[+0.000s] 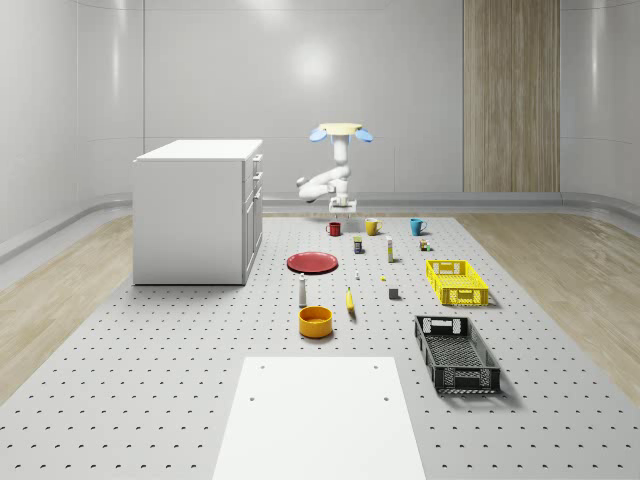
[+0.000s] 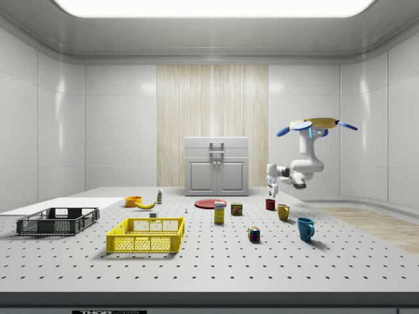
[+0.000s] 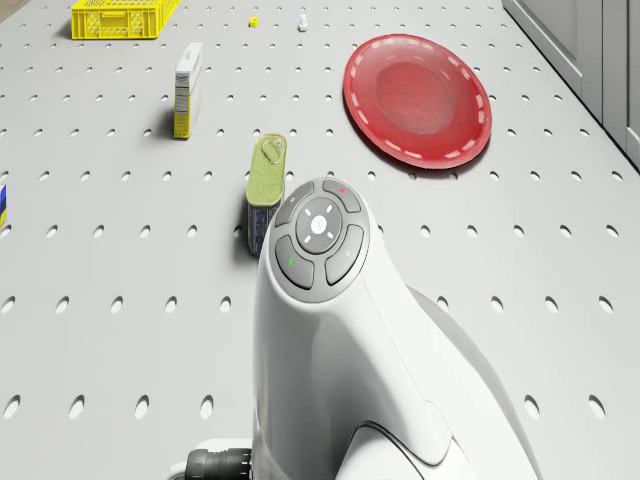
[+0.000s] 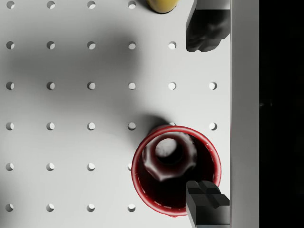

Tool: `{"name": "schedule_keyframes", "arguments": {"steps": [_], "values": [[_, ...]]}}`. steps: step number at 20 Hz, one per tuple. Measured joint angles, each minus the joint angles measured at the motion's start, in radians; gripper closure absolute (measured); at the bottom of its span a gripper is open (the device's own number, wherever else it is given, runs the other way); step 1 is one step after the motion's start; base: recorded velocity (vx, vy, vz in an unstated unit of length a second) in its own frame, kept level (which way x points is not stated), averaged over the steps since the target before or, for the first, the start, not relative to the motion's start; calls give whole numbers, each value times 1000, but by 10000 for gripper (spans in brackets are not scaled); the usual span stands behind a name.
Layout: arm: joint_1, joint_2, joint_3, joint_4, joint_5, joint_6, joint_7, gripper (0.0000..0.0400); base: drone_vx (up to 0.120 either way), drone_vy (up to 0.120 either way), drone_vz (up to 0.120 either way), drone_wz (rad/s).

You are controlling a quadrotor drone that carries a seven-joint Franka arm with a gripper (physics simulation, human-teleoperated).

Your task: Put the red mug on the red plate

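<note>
The red mug stands upright with its mouth facing straight up, so its long axis is vertical; its handle cannot be made out in the wrist view. It sits near the far edge of the worktop, beyond the red plate and apart from it, with a yellow mug just beside it and a blue mug further along the same row.

In the wrist view the lower rim of the red mug is cut off by a dark fingertip, and the yellow mug shows as a sliver at the frame's edge. In the drone view the arm's white housing hides much of the worktop and part of a small tin.

The pincer hangs above the red mug, its fingers spread wide, holding and touching nothing. The drone hovers over the far edge of the worktop, above the row of mugs.
</note>
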Motion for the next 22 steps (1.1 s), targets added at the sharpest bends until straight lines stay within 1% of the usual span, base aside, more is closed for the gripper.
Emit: {"name": "schedule_keyframes", "arguments": {"steps": [9,15,22], "values": [[-14,-46,7,4,17,44,13,0,0,-4,-120,0],[-4,-86,-26,12,-6,93,1,0,0,0,-7,0],[-8,-116,-32,16,-5,125,4,0,0,0,0,0]]}}
